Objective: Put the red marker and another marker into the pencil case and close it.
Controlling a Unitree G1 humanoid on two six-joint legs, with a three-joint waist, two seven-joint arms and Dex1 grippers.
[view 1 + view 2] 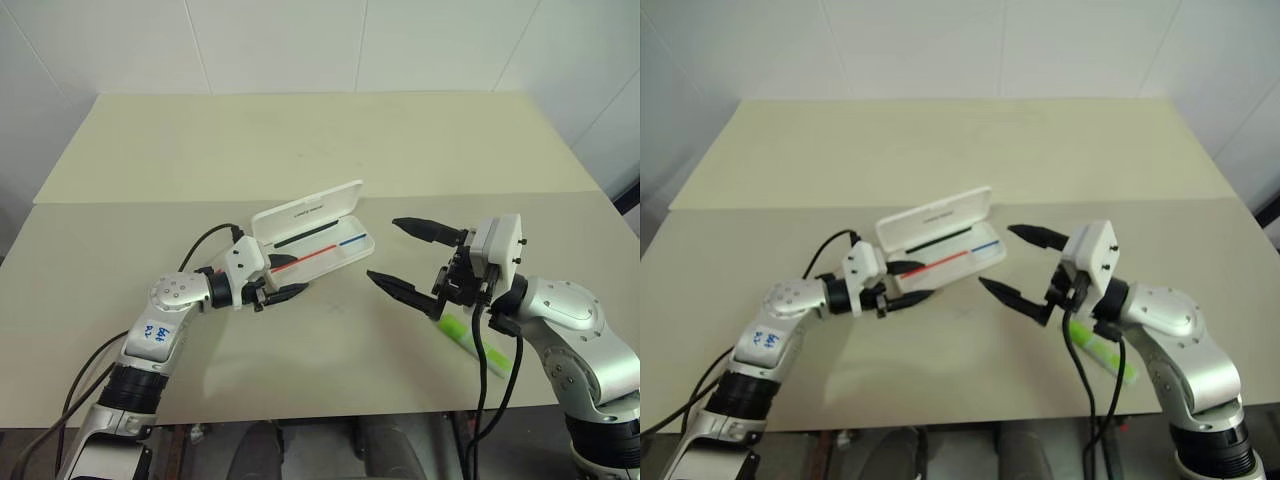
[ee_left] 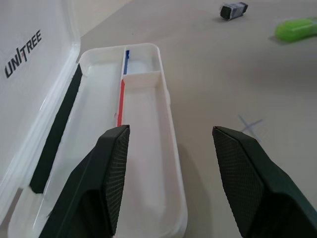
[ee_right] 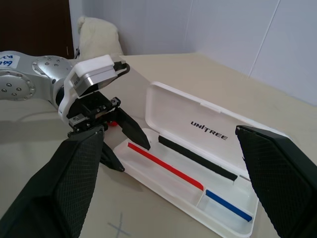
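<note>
Clerk: Item one, pencil case (image 1: 352,250). Location?

Checker: Mid-table (image 1: 300,150), lying flat. Its hinged lid stands back on the far side and the tray is exposed towards the robot, presumably so both markers can be dropped in from above.

Clerk: Contents?

Checker: Tray bare, with a long compartment and a small end compartment. The red and blue stripes are lining, not stock. A dark strip runs along the lid.

Clerk: Markings?

Checker: "UNITREE" in dark capitals on the inside of the lid. No other print is legible.

Clerk: Item two, green marker (image 1: 470,338)?

Checker: Flat on the table, well apart from the case, beneath the right arm. Not yet collected.

Clerk: Red marker?

Checker: Cannot place it. A speck of red sits behind the left gripper's fingers in the right wrist view. Whether that is the marker, I cannot tell.

Clerk: Left gripper (image 1: 292,278)?

Checker: At the case's near-left end, fingers parted with nothing between them. One is over the tray and one outside the wall, probably for a drop or to steady the case.

Clerk: Right gripper (image 1: 383,248)?

Checker: Spread wide and empty, held above the table just right of the case and facing it.

Clerk: Sundries?

Checker: Small grey stub (image 2: 234,10) beyond the green marker. Pen-drawn cross (image 2: 250,124) on the tabletop. Blue handwritten label (image 1: 158,331) on the left arm, unreadable.
</note>
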